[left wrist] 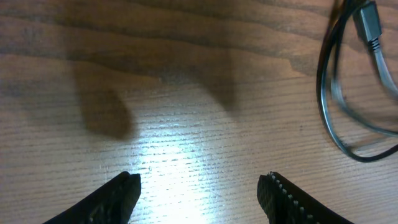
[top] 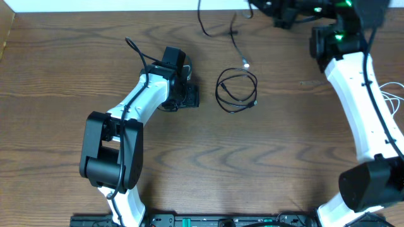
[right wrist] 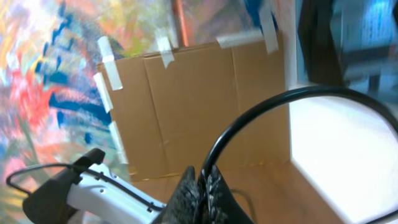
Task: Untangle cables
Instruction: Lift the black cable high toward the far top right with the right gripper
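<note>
A coiled black cable (top: pixel 237 91) lies flat in loose loops on the tabletop (top: pixel 265 164), just to the right of the left gripper (top: pixel 191 95) and not touching it. In the left wrist view the coil (left wrist: pixel 326 93) sits ahead and to the right of the gripper (left wrist: pixel 202 186), with a small grey plug end (left wrist: pixel 369 23) inside the loops. This gripper is low over the wood with its jaws spread wide and nothing between them.

A second black cable (top: pixel 237 45) trails across the far part of the tabletop. Its light plug tip (top: pixel 245 62) rests just beyond the coil, and the cord runs up toward the right gripper (right wrist: pixel 202 179). That gripper is raised off the tabletop, and its fingers (right wrist: pixel 186 193) are pressed together on this cable (right wrist: pixel 280 102), which arcs up and away to the right of the grip.

Thin loops of a white cable (top: pixel 392 87) show at the tabletop's edge, outboard of the right arm and well apart from both grippers.

Behind the right gripper stands a cardboard panel (right wrist: pixel 199 106) fastened with strips of tape (right wrist: pixel 165 51).
</note>
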